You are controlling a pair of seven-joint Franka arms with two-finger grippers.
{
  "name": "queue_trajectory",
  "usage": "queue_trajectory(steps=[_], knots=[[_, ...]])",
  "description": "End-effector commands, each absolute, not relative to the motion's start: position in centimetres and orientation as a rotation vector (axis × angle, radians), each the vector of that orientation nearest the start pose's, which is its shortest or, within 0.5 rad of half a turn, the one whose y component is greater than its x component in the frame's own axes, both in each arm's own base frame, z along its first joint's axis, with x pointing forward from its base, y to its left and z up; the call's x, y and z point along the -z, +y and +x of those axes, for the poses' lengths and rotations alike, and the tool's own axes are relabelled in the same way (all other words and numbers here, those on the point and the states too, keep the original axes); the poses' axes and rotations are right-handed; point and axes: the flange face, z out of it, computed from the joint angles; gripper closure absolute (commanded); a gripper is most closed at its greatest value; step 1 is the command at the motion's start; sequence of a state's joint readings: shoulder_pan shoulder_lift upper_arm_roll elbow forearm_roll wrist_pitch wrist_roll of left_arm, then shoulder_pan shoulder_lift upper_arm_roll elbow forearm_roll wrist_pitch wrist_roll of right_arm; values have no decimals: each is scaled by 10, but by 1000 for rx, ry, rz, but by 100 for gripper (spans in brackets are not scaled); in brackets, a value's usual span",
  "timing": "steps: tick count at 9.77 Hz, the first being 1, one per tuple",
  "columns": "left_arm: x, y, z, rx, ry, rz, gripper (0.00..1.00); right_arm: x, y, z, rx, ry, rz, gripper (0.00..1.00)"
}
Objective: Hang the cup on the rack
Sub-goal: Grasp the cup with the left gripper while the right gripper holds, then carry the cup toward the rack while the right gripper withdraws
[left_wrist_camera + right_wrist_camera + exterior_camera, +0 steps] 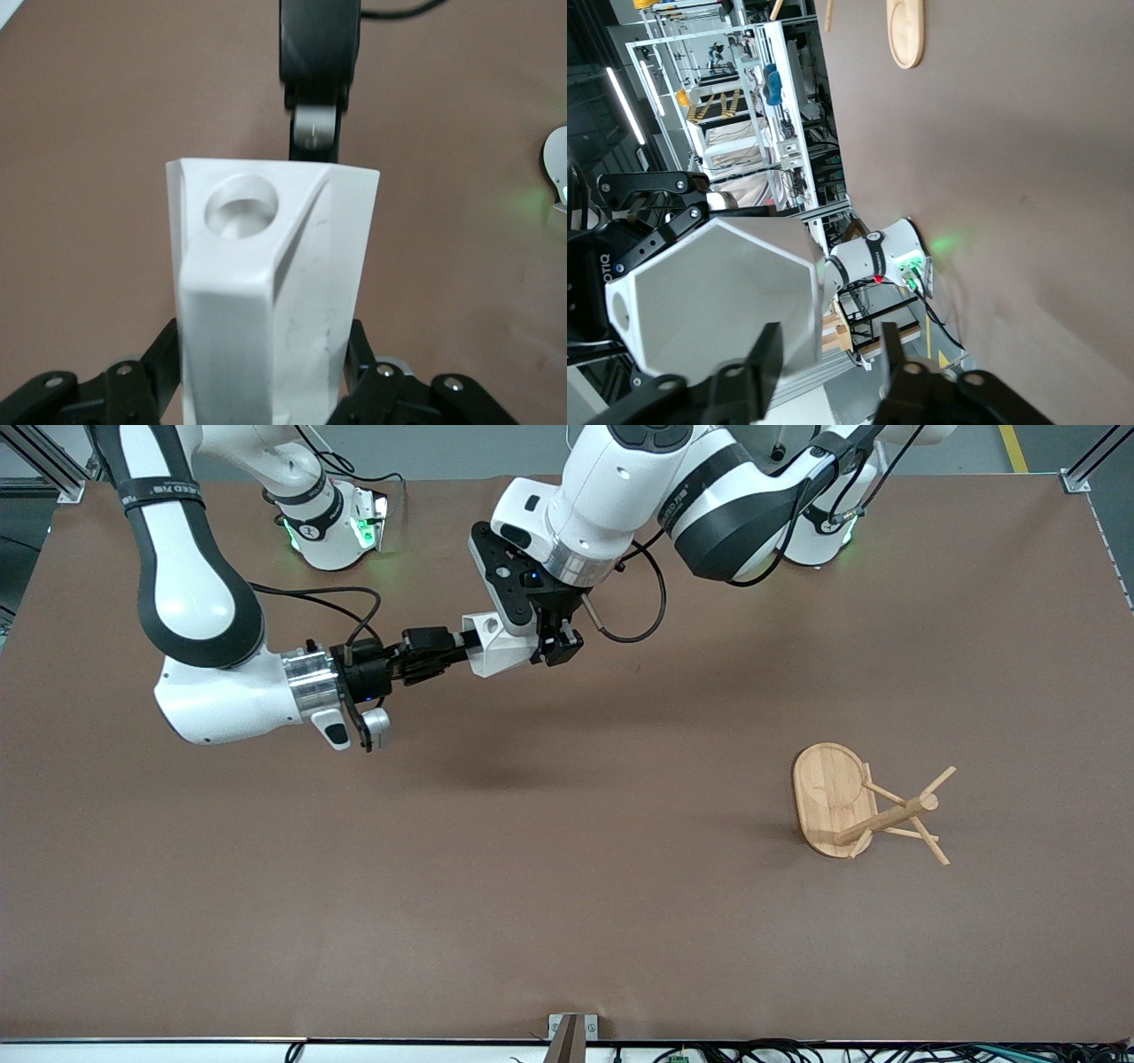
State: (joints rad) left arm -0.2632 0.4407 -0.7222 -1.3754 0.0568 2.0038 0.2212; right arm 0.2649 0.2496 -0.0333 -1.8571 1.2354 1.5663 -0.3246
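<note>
Reaching across from opposite ends, both arms meet in mid-air over the bench (567, 921). We see the left arm bent down, its left tool (556, 645) clamped tight on the cup (498, 643), fingers against the cup's flanks. Our right arm lies stretched level, its right tool (456, 642) at the cup's wide end, fingers parted around it. Well apart from both tools, the rack (864, 804) stands on the bench toward the left arm's end.

Probably a robotics lab: aluminium-frame shelving (757, 106), brown-covered table (567, 921).
</note>
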Motion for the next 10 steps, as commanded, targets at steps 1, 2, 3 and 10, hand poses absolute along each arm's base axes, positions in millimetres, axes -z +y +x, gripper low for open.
queue_trajectory(steps=[1, 2, 3, 10], knots=[[-534, -513, 461, 275, 1818, -2880, 100, -421, 194, 553, -429, -140, -1958, 0], [-534, -510, 463, 266, 1808, -2884, 100, -424, 163, 563, -400, -133, -2027, 0], [-530, -507, 465, 247, 1757, -2918, 100, -425, 128, 571, -375, -122, -2107, 0], [-523, -411, 522, 56, 642, -3125, 100, -532, -45, 610, -99, 76, -3035, 0]])
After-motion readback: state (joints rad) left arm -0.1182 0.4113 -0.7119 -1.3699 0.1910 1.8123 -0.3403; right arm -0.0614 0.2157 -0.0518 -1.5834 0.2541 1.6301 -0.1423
